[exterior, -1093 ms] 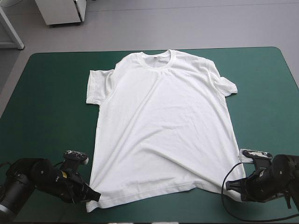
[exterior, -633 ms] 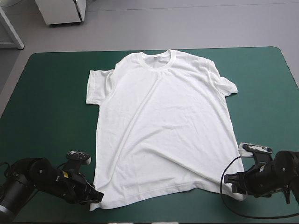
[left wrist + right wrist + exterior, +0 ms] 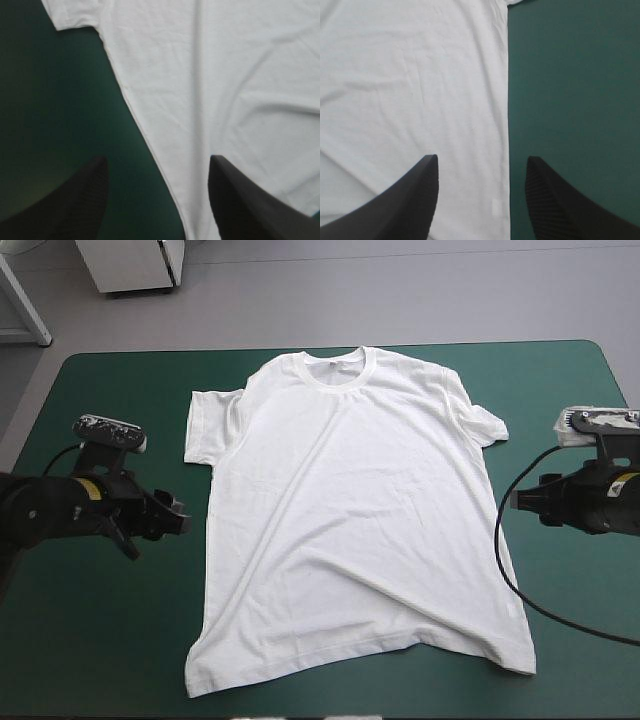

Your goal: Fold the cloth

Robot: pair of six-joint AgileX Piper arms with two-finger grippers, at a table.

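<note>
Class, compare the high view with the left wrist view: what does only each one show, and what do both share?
Only the high view: the whole T-shirt spread flat, its collar, and the right claw. Only the left wrist view: the left claw close up, open, the shirt's side edge ahead between its fingers. Both: the shirt's body and the teal-green cover.

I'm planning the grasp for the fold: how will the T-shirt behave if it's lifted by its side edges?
Probably floppy: the T-shirt lies flat with soft wrinkles, so it would likely sag between the left claw and right claw. It looks thin and light, so it may drag and bunch on the teal-green cover if pushed.
</note>
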